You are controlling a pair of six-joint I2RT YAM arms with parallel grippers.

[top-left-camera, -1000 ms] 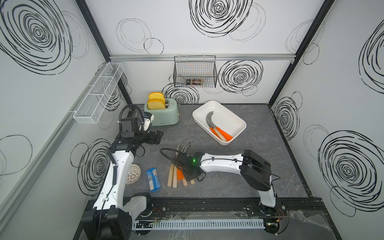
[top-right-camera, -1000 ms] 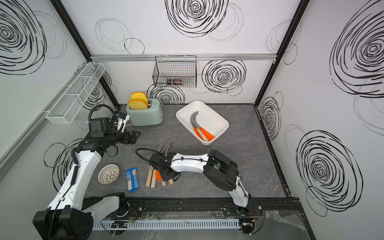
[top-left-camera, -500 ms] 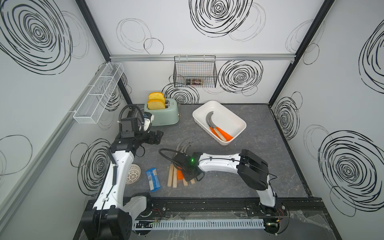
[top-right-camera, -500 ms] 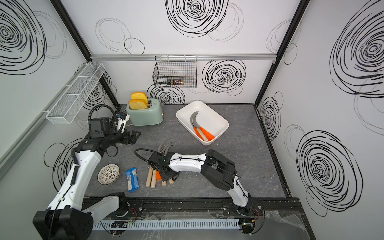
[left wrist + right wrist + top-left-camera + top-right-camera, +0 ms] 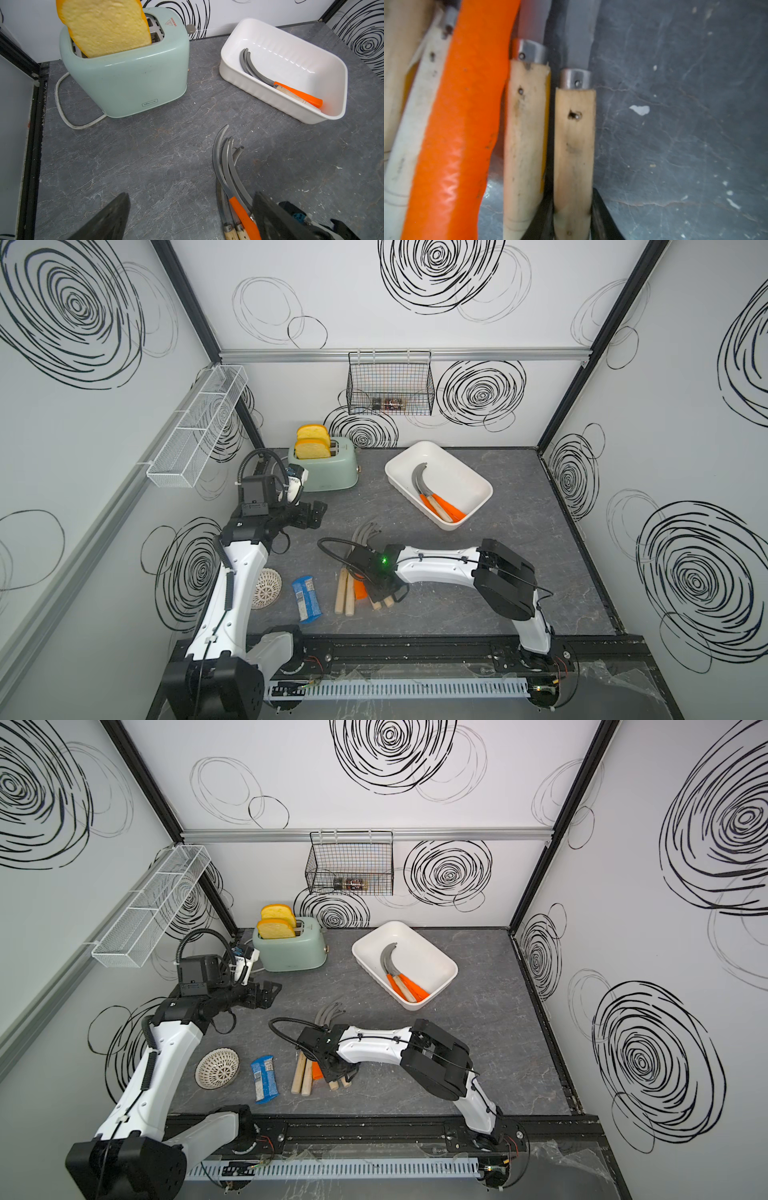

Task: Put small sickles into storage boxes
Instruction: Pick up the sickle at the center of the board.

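A pile of small sickles (image 5: 347, 593) (image 5: 303, 1073) (image 5: 226, 176) lies at the table's front middle, grey blades fanned toward the back. My right gripper (image 5: 384, 599) (image 5: 340, 1077) (image 5: 572, 224) is low over the handles. It is shut on one pale wooden-handled sickle (image 5: 574, 145), a jaw on each side of the handle; an orange handle (image 5: 463, 124) lies beside it. The white storage box (image 5: 453, 477) (image 5: 419, 957) (image 5: 291, 56) at the back right holds sickles (image 5: 436, 499) (image 5: 291, 91) with orange and wooden handles. My left gripper (image 5: 313, 516) (image 5: 266, 994) (image 5: 190, 220) hangs open and empty near the toaster.
A mint toaster (image 5: 328, 466) with two bread slices stands at the back left. A blue packet (image 5: 306, 598) and a white perforated dome (image 5: 268, 588) lie left of the pile. A black wire basket (image 5: 390, 383) and a white mesh rack (image 5: 195, 427) hang on the walls.
My right gripper has edged slightly left over the pile and its jaws have closed onto the wooden handle. The left arm has not moved.
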